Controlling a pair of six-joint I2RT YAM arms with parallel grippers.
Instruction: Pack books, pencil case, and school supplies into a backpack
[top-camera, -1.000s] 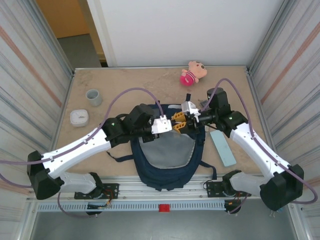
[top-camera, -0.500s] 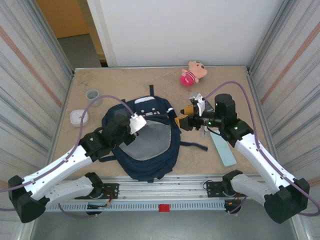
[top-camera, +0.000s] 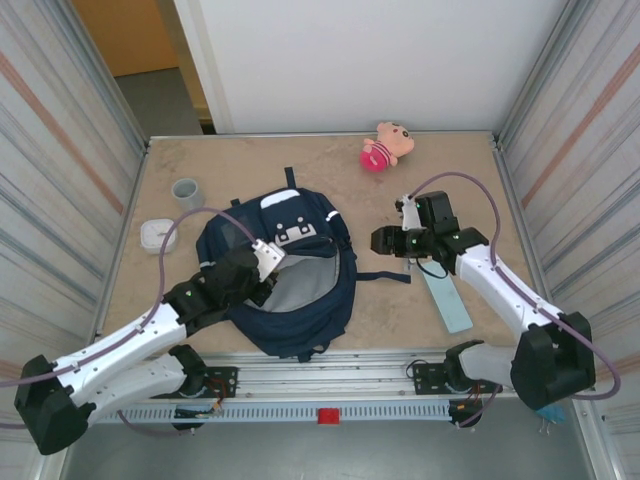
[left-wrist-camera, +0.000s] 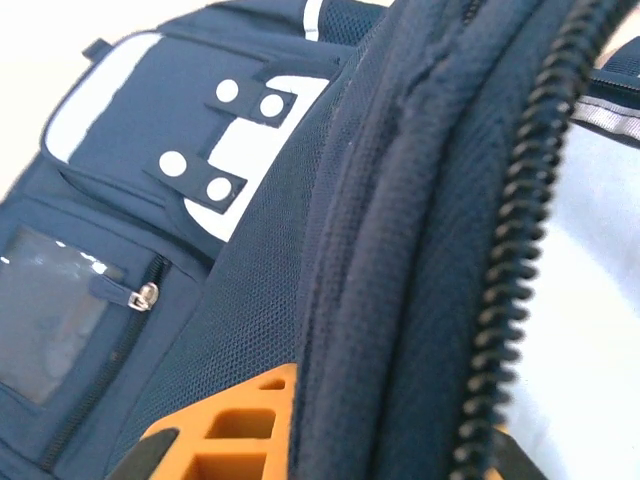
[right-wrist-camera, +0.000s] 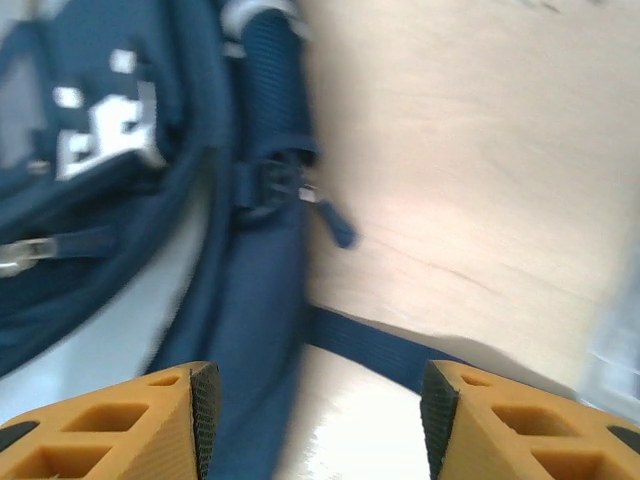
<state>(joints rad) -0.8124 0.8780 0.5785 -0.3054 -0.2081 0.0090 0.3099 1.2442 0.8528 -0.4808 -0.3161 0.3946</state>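
The backpack (top-camera: 290, 290) is the biggest thing I have to deal with: navy fabric with thin white trim, a white patch near its top and grey lining showing through the open mouth. It lies flat near the middle of the table (top-camera: 230, 165), top end away from my bases. I judge it soft, floppy and light, so the mouth will sag closed unless something holds the rim up. The padded rim beside the zip looks like the best place to hold, being thick enough not to slip out of a pinch. My left gripper (left-wrist-camera: 370, 450) is there now, jaws closed almost fully on that rim fold, next to the coarse black zip teeth (left-wrist-camera: 510, 250).

Next in size is the pencil case (top-camera: 447, 298), long, flat and pale teal with rounded ends. It lies on the table to the right of the backpack, apart from it, beside my right forearm. I expect it to be stiff, light and a little slick, and best taken across its narrow width near the middle.

My right gripper (top-camera: 385, 240) hovers just beside the backpack's right edge, jaws about half apart with nothing between them. Under it a dark strap (right-wrist-camera: 380, 350) trails across the table, near a small zip pull (right-wrist-camera: 335, 225)
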